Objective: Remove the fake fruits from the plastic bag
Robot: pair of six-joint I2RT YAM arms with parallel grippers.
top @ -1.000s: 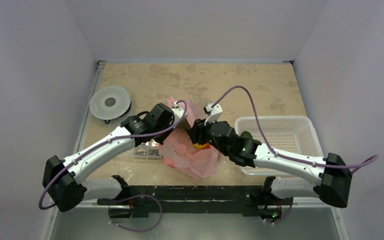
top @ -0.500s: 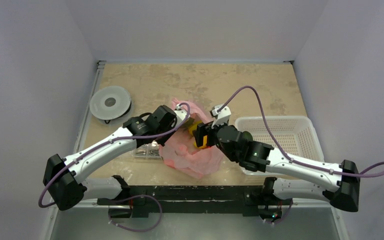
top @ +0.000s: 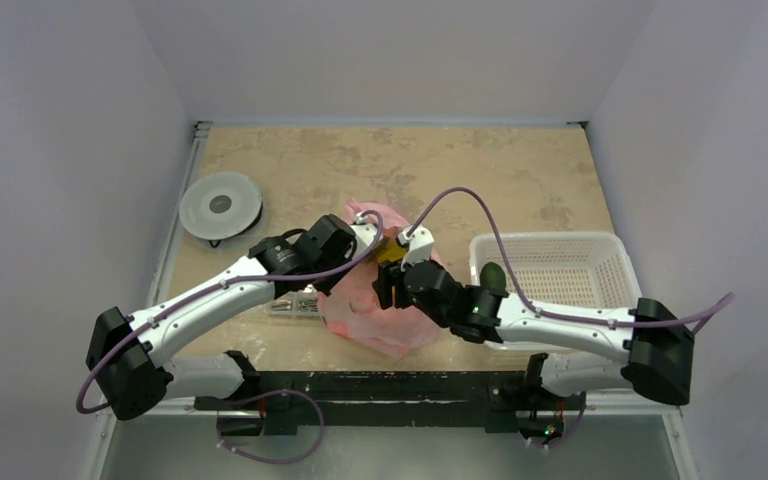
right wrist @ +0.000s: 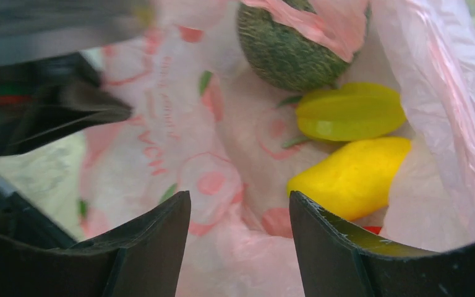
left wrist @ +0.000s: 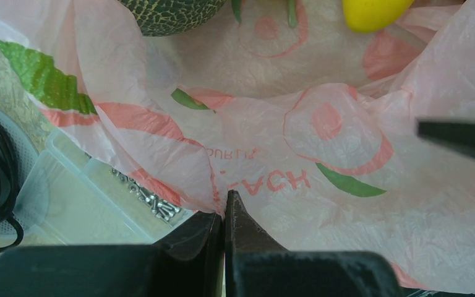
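Note:
The pink plastic bag (top: pixel 385 318) lies crumpled at the table's near middle. My left gripper (top: pixel 365 236) (left wrist: pixel 224 199) is shut on a fold of the bag's edge and holds the mouth up. Inside lie fake fruits: a green netted round one (right wrist: pixel 284 49) (left wrist: pixel 167 12), a yellow-green ridged one (right wrist: pixel 349 111) and a yellow oval (right wrist: pixel 352 176) (left wrist: pixel 374 11). My right gripper (right wrist: pixel 240 204) (top: pixel 387 290) stands open inside the bag's mouth with nothing between its fingers. The yellow oval is just beyond its right fingertip (right wrist: pixel 306 207).
A white perforated basket (top: pixel 600 252) stands at the right, with a dark green oval (top: pixel 493 275) at its left end. A clear box of small metal parts (left wrist: pixel 142 201) (top: pixel 295 303) lies against the bag's left side. A grey round disc (top: pixel 221 205) sits at the far left.
My right arm has swung lower and to the left, bringing its gripper down into the bag's mouth. My left gripper has kept its hold on the bag.

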